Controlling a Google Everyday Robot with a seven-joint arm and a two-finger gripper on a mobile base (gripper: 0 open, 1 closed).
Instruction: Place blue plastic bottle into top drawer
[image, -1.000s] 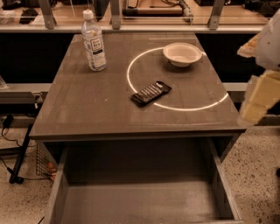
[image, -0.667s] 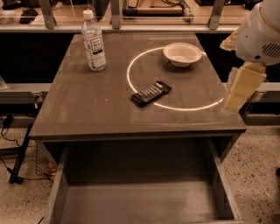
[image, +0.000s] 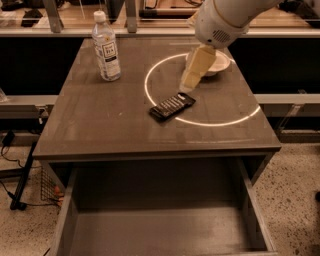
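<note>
Bottle (image: 106, 47) is standing upright w/ cap on at the back left corner of the table (image: 110, 125), nowhere near the drawer (image: 67, 215), which is open below the front edge. The robot's hand (image: 189, 82) hangs over the middle-right of the table, pointing down behind a flat black gadget (image: 172, 106), in front of a white bowl (image: 220, 62). The hand is open tbh, well apart from the bottle
</note>
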